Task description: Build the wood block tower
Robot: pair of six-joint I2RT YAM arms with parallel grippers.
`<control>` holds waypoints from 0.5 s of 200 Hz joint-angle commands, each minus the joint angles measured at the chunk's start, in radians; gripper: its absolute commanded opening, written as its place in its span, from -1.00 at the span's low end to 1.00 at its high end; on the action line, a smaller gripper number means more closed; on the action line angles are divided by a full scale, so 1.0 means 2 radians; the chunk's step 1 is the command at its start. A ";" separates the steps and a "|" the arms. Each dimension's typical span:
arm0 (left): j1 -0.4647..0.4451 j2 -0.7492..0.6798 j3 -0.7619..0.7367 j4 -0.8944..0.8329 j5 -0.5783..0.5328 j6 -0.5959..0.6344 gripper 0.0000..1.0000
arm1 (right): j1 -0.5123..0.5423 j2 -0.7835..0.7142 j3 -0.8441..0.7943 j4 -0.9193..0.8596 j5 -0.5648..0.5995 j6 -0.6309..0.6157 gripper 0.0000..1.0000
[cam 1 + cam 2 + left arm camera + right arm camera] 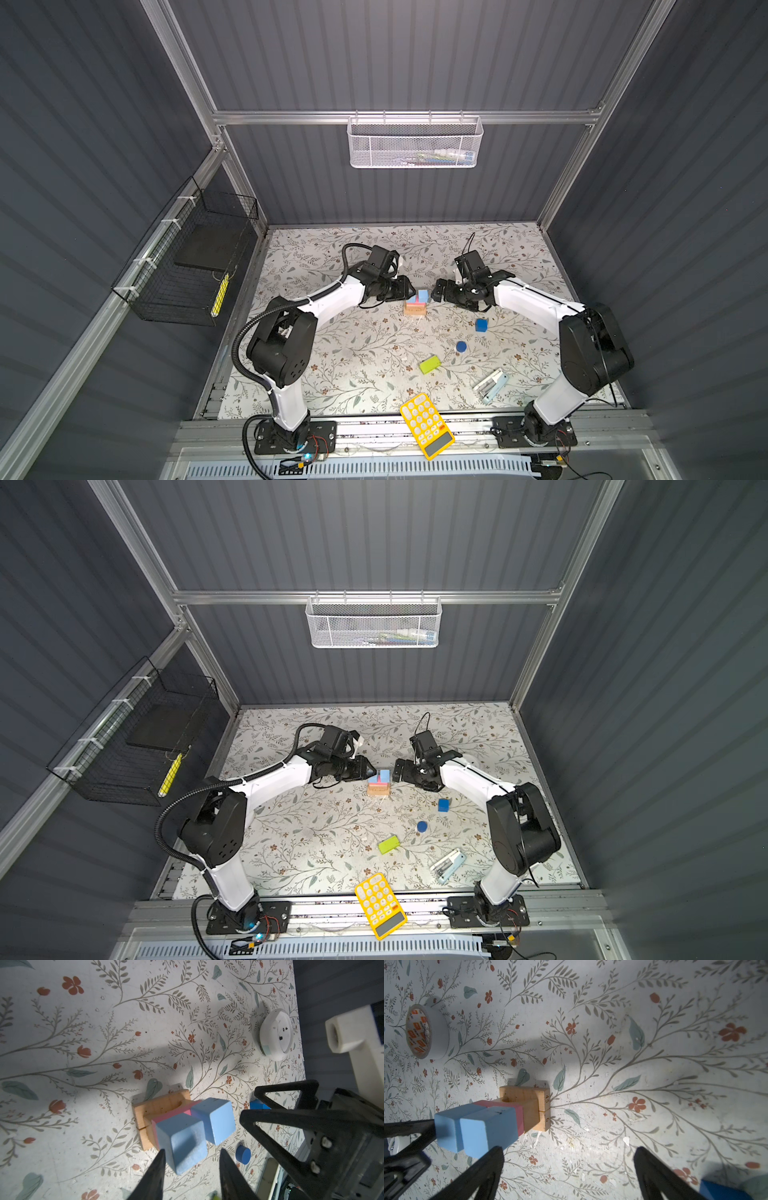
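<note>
At frame centre in both top views, on the floral worktop [374, 374]: the tower [414, 312] [379, 792], part built. At its base, two tan bars [547, 1099] lying flat, long sides touching, numbered end faces flush. On them a third tan bar [531, 1115], direction hard to tell. Above that, the pink bar [415, 306], long axis roughly left to right across the top views. On the pink bar, two light-blue cubes [216, 1120], side by side along it, touching, slightly staggered.

Left gripper [409, 291] [192, 1150] level with the cubes, extended from the left of the top views. Jaws parted a little wider than the nearer cube [185, 1142], tips astride its near face, a sliver of gap on one side, not clenched. Right gripper [434, 291] [569, 1148] just right of the tower, pointing at it, jaws spread wide, nothing between them.

Loose blocks lower right of the tower, well apart from one another: dark-blue cube [481, 325], resting flat; dark-blue short cylinder [461, 346], upright on a round face; lime-green bar [430, 364], flat, long axis slanting from lower left up to upper right.

Further down the frame, a pale-blue stapler [491, 385] and, over the worktop's front edge, a yellow calculator [427, 424]. In the right wrist view, a roll of white tape [425, 1031], well apart from the tower.
</note>
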 commanded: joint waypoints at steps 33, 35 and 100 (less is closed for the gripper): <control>-0.004 0.009 0.015 -0.020 0.001 -0.005 -0.15 | -0.001 0.011 0.011 0.014 -0.009 -0.001 0.98; -0.004 0.009 0.015 -0.020 0.001 -0.005 -0.15 | -0.001 0.011 0.011 0.014 -0.009 -0.001 0.98; -0.006 0.018 0.021 -0.025 0.005 -0.009 -0.16 | -0.001 0.016 0.013 0.017 -0.015 0.001 0.98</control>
